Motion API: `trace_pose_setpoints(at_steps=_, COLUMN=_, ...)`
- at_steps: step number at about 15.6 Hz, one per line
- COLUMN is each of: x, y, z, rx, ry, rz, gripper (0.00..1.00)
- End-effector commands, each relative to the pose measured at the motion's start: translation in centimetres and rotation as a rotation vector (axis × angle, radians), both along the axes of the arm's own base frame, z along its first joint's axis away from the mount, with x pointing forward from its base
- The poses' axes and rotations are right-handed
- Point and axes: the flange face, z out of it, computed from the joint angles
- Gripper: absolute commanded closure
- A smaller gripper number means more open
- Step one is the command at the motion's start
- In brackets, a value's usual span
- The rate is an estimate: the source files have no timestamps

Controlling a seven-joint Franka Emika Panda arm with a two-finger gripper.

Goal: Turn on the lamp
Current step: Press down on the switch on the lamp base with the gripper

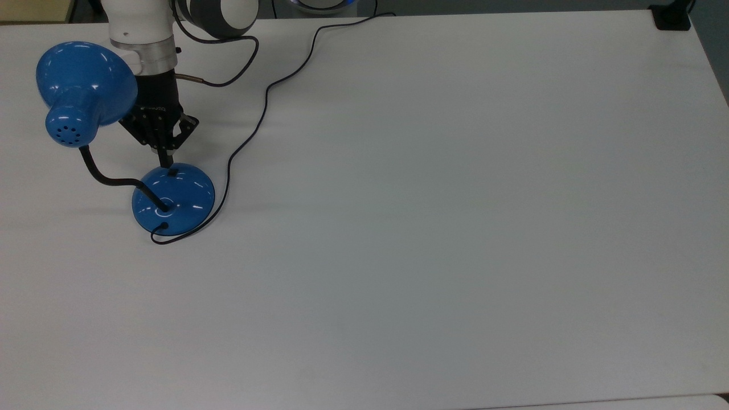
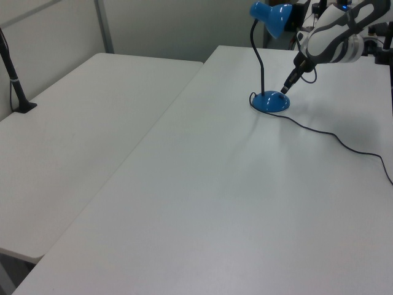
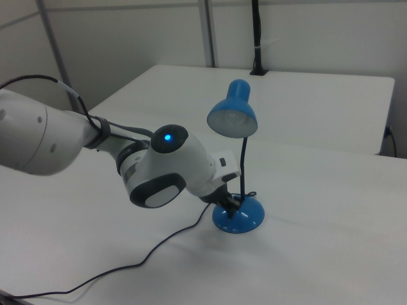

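Moving its tip toward the switch (image 1: 172, 171), one gripper (image 1: 169, 163), fingers together, nears one blue lamp (image 1: 173, 197). One cord (image 1: 263, 111) crosses one white table (image 1: 455, 228).

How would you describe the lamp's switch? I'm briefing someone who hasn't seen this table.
On the white table, find the blue lamp at the top view's left. Follow its black neck down to the round blue base. The switch is the small black square on the dome, right at the gripper tip.
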Motion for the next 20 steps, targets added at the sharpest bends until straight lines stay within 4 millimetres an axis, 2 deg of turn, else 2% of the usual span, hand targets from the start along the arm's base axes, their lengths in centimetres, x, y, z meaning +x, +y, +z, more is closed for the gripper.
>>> trace_pose_setpoints(at_steps=1, x=1.3, y=0.8, z=0.0, rx=-0.004, ry=-0.037, rz=0.004, gripper=1.0)
trace_pose_setpoints(at_steps=6, x=1.7, y=1.3, z=-0.3, rx=-0.014, ry=-0.048, rz=0.003, gripper=1.0)
trace_pose_setpoints(at_steps=9, x=1.5, y=1.2, z=0.2, rx=-0.019, ry=-0.05, rz=0.012, gripper=1.0)
trace_pose_setpoints(at_steps=15, x=0.6, y=1.2, z=-0.7, rx=-0.029, ry=-0.027, rz=0.04, gripper=1.0)
trace_pose_setpoints(at_steps=20, x=0.2, y=1.1, z=-0.4, rx=-0.042, ry=-0.027, rz=0.059, gripper=1.0)
